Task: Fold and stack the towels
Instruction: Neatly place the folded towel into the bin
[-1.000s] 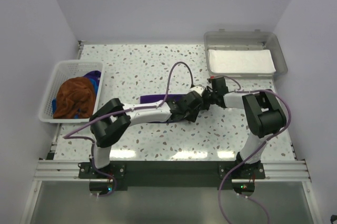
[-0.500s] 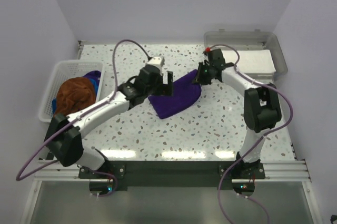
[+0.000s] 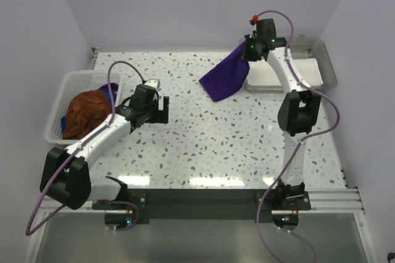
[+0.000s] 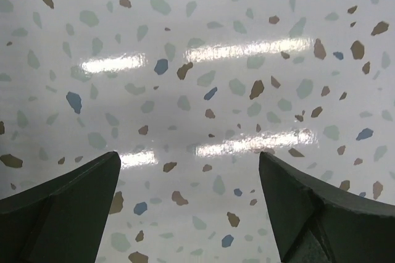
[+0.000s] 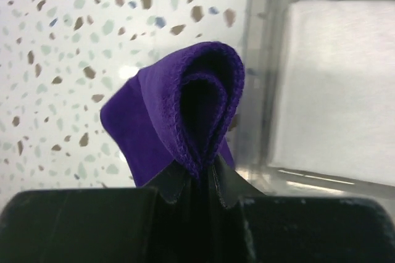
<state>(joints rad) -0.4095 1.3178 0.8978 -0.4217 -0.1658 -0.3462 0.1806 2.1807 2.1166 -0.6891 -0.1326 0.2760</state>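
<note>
Right end effector (image 3: 247, 49) clamps the purple towel (image 3: 223, 76); left end effector (image 3: 162, 111) spread apart

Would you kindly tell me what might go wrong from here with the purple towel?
1. The right claw pinches the purple towel by one bunched edge, so it may slip or unfold.
2. It hangs beside the tray, so it could snag the rim.
3. The left claw is open and far off, giving no support.
</note>
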